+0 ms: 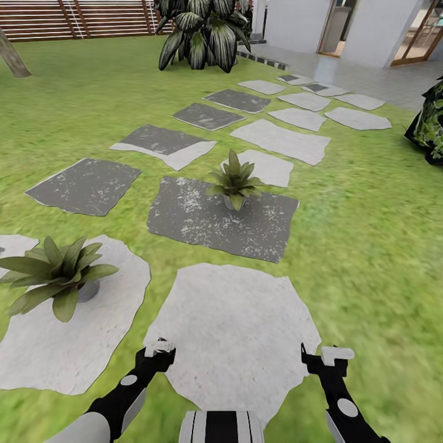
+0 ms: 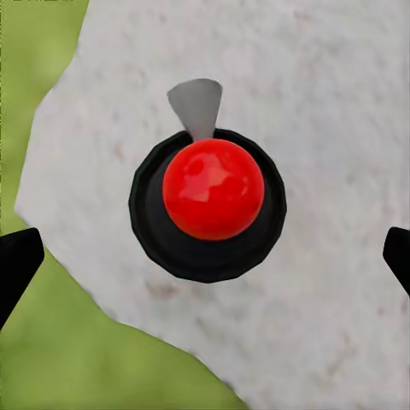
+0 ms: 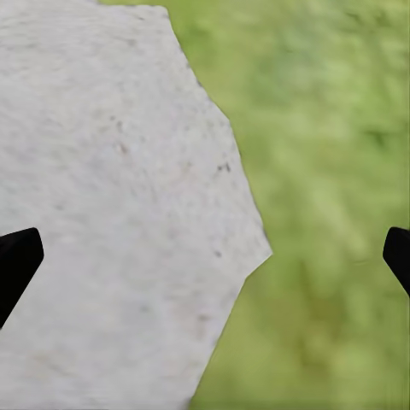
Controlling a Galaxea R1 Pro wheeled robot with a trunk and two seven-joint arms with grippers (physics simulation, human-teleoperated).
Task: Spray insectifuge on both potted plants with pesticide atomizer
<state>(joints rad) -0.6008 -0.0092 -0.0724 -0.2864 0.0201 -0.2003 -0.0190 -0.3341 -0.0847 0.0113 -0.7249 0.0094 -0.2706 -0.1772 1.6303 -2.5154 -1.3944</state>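
Near potted plant [image 1: 58, 271]: we see its leaves cut by the head view's left edge, its grey pot mostly hidden beneath them. Far potted plant [image 1: 234, 178]: pot largely covered by leaves. Dark bush [image 1: 431, 120]: cut by the right edge. Left gripper [image 2: 205, 256] and right gripper [image 3: 205, 256]: we see fingertips only, at the wrist views' edges.

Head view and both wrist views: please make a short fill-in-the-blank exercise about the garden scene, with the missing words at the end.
1. The farther potted plant stands on a dark ____ stepping stone.
2. The nearer potted plant sits toward the robot's ____ side.
3. The right gripper hangs over the edge where a pale stone meets the ____.
4. Both the left gripper and the right gripper are ____, holding nothing.

Missing words: grey; left; grass; open
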